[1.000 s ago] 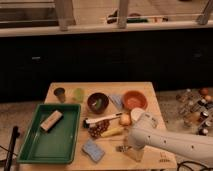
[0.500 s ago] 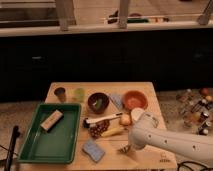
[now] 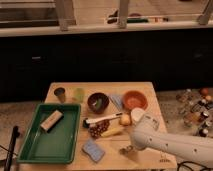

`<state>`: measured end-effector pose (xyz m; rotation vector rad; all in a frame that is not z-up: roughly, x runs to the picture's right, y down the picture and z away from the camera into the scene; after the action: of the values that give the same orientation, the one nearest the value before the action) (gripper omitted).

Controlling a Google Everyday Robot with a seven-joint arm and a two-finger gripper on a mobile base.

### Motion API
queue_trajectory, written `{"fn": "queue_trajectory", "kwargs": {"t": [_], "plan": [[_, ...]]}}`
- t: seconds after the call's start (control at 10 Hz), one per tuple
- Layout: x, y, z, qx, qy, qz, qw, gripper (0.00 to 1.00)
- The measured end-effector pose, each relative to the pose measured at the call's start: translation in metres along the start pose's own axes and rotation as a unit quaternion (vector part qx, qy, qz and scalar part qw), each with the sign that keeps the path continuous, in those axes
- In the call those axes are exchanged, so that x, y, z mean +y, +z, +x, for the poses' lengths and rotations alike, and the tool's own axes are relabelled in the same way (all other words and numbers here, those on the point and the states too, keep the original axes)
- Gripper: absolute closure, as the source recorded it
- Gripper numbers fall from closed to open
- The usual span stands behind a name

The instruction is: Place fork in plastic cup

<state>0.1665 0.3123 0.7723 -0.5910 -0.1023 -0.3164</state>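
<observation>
The claw (image 3: pixel 127 149) sits low on the wooden counter (image 3: pixel 107 87), right of the green plastic tray (image 3: pixel 55 140); I cannot tell its grip. The small silvery metal fork seems hidden beneath it. Grasping appears underway; next it must be lifted to the pale-green plastic cup (image 3: pixel 78 94) beyond the tray.

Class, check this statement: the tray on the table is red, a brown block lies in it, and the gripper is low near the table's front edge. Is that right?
Not quite. The camera view shows that the tray is green, not red. The rest holds: a brown block lies in it, and the gripper is low near the table's front edge.
</observation>
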Motion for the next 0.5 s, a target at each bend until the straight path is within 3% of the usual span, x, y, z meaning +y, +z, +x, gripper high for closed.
{"fn": "queue_trajectory", "kwargs": {"t": [0.2,0.5], "plan": [[-0.003,-0.003,0.003,-0.006,0.004,0.000,1.0000,1.00],[-0.012,-0.010,0.007,-0.036,0.011,-0.003,0.9993,1.00]]}}
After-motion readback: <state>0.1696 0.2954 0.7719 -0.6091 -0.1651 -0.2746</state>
